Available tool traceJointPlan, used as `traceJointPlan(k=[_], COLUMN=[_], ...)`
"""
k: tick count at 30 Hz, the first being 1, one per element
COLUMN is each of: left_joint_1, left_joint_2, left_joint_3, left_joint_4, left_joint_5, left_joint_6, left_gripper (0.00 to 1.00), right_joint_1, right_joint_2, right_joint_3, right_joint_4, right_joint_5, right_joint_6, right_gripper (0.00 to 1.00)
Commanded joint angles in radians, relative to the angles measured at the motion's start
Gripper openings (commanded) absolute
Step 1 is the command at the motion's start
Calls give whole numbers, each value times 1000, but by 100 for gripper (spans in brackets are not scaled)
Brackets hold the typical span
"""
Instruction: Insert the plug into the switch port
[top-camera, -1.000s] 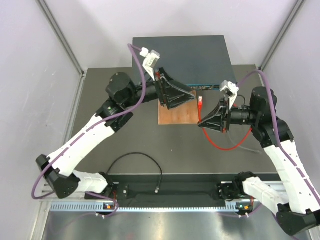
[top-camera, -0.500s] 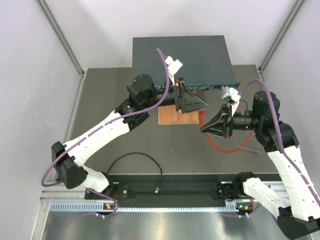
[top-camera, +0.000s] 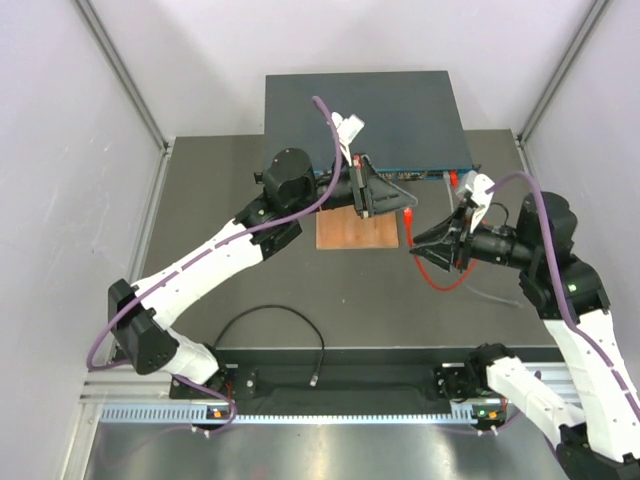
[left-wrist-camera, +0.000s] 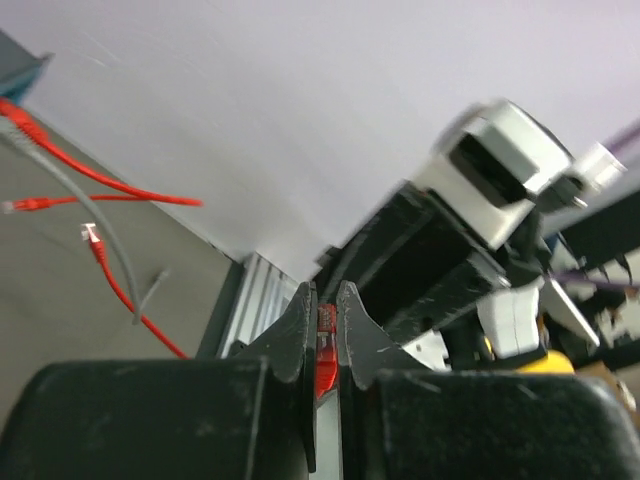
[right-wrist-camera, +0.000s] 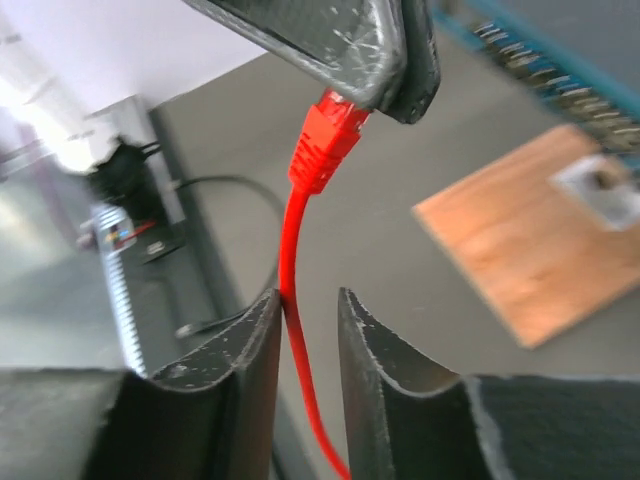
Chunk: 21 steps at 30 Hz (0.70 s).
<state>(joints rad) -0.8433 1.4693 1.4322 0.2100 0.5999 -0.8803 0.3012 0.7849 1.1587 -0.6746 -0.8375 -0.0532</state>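
My left gripper (left-wrist-camera: 322, 305) is pinched tight on the red plug (right-wrist-camera: 326, 138), its boot poking out past the tips. My right gripper (right-wrist-camera: 305, 305) sits just under it, jaws parted, the red cable (right-wrist-camera: 286, 250) running loosely between them. The switch (top-camera: 360, 105) lies beyond the wooden board (top-camera: 345, 235), its teal port face (top-camera: 430, 172) near my left tips. So the plug is in hand but in no port. Lining up and pushing home are both left, I reckon.

Place: robotics lab test cell
Walls: plain white panels (top-camera: 60, 150) left, right, far (aluminium posts (top-camera: 120, 72) at far corners)
Near edge: slotted rail (top-camera: 330, 413), loose cabling
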Motion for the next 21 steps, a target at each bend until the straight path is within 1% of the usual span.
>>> traceJointPlan(k=[1,3,4,5,7,8,11,17,21], left_joint_1=[-2,-2,-3,-4,-4,-4,-4,-4,-5], left_joint_2=[-3,11,20,45,71,74,80,89,95], left_joint_3=[0,25,48,97,135,140,132,120,119], left_joint_4=[-43,-73,-160,-199,-311,-316,-311,-284,-276], left_joint_5=[-112,-188,-213,-268,-326,-354,-362,-358,-348], left_joint_6=[-63,-100,-106,-114,-153,-169,-221,-255,-267], left_gripper=[0,0,0,0,0,0,0,0,0], right_joint_1=[6,6,9,12,15,18,27,50,58], right_joint_2=[-62,-47,-35,-12,-3,-6,-3,27,23], right_joint_3=[7,13,21,39,45,39,30,32,9], right_joint_4=[150,133,115,87,86,93,122,92,110], right_joint_5=[201,201,199,199,221,228,261,313,319], right_joint_6=[-5,-8,-7,-8,-8,-10,-14,-23,-10], right_gripper=[27,28,30,32,39,39,42,41,40])
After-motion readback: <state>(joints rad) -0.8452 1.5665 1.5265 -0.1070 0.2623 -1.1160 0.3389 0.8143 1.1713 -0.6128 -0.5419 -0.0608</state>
